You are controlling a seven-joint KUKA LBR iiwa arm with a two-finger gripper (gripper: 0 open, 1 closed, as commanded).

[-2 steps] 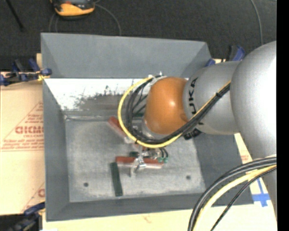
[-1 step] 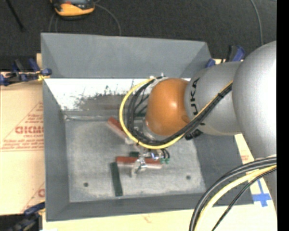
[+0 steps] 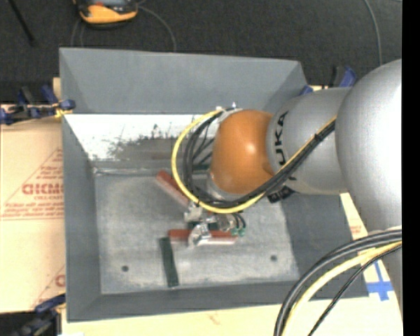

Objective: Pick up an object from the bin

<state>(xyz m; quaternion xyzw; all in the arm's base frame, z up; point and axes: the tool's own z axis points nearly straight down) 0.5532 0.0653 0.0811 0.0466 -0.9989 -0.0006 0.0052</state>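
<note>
Grey metal bin (image 3: pixel 80 208). We note the gripper (image 3: pixel 201 231) low over the middle of the floor, beneath the arm's orange wrist cover (image 3: pixel 241 152). At its tip lies a reddish-brown flat piece (image 3: pixel 220 239), running left to right. We cannot tell whether the jaws are spread or pinching it. A dark green bar (image 3: pixel 169 261) lies just left of it, nearer the front wall. A second reddish strip (image 3: pixel 169 184) lies up-left of the gripper, tilted.

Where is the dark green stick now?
In the camera view, the dark green stick lies on the bin floor, lower middle, just left of the claw and a reddish piece.
</note>
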